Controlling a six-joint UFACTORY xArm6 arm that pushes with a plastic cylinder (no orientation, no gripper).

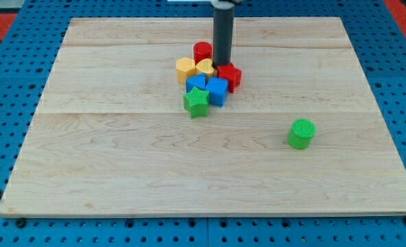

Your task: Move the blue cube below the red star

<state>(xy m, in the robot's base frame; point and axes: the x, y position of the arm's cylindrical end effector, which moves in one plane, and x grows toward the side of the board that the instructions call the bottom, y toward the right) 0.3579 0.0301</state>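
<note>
hand tip amid blocks on pale wooden board

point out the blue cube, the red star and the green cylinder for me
blue cube [217,90], camera view, on its front face.
red star [230,75], camera view, on its top and front.
green cylinder [301,134], camera view, on its side wall, standing alone toward the view's right.

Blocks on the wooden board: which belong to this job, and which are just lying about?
Job:
blue cube
red star
my tip, at the cluster's top, beside the red star

Lying about:
red cylinder
yellow hexagon block
yellow block, shape unclear
second blue block
green star
green cylinder
</note>
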